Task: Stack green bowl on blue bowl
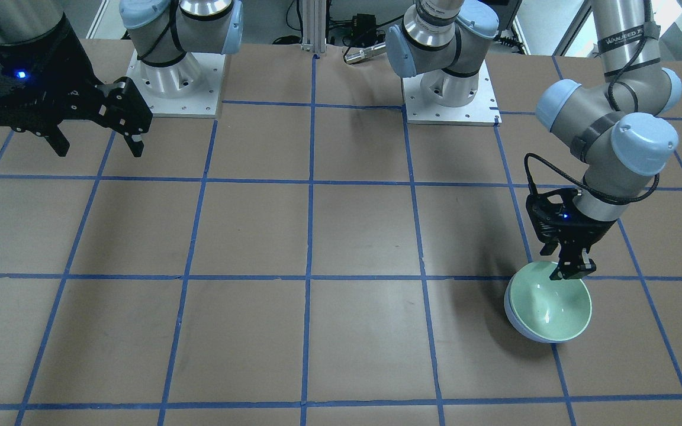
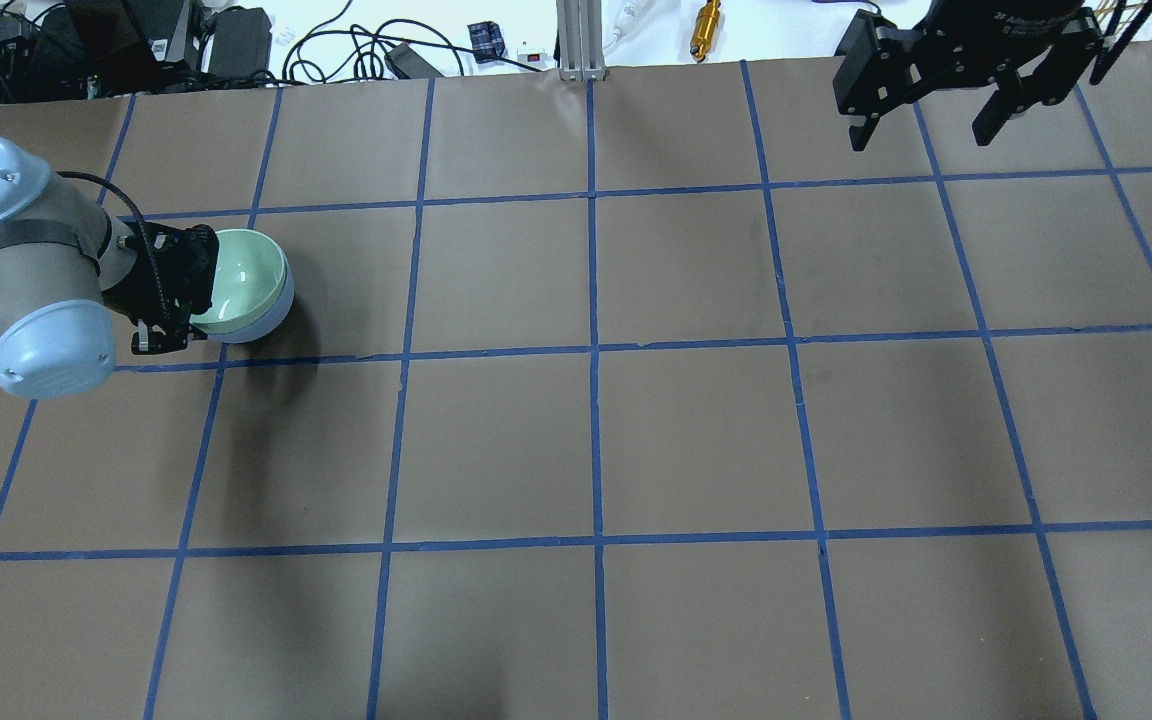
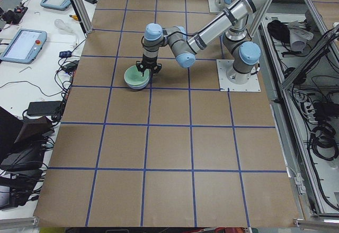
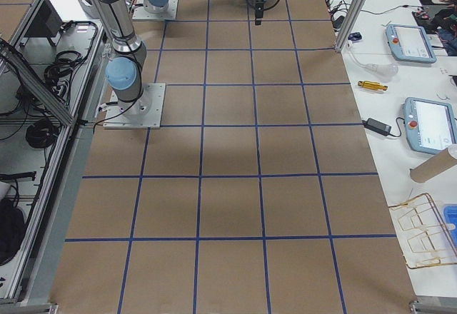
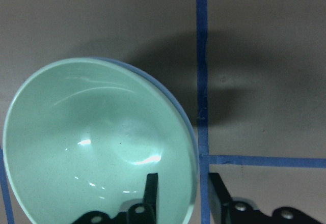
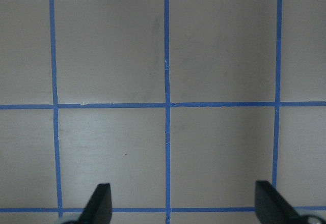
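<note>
Two bowls sat nested, green bowl (image 1: pixel 545 307) inside blue bowl (image 1: pixel 510 318); my left gripper (image 1: pixel 572 272) straddled their rim, jaws slightly apart; right gripper (image 1: pixel 99 151) hung spread wide.

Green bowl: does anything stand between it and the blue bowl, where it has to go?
Nothing visible does. The green bowl already sits nested inside the blue bowl. The left gripper is at the green bowl's rim, with one finger inside it and one outside.
</note>
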`<action>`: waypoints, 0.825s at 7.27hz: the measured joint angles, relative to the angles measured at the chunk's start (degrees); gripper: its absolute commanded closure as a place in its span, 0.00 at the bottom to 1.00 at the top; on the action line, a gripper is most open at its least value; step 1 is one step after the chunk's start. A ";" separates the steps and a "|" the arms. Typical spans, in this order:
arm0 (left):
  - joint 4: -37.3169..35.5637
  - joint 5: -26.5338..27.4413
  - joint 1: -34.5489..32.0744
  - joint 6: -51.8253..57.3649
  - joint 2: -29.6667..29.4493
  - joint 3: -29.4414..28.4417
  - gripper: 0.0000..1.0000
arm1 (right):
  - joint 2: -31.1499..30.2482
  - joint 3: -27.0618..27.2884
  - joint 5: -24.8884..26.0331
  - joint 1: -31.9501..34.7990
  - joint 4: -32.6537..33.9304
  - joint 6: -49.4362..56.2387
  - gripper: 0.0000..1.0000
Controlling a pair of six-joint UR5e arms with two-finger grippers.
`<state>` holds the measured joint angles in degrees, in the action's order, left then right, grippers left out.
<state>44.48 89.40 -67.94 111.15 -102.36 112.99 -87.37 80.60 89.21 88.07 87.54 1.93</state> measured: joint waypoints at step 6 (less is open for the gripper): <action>43.75 -2.35 -1.35 -26.14 13.72 -21.45 0.00 | -0.04 0.00 0.00 0.00 0.00 0.00 0.00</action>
<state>88.23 87.05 -69.29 85.02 -88.64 91.55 -87.41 80.59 89.21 88.07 87.54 1.93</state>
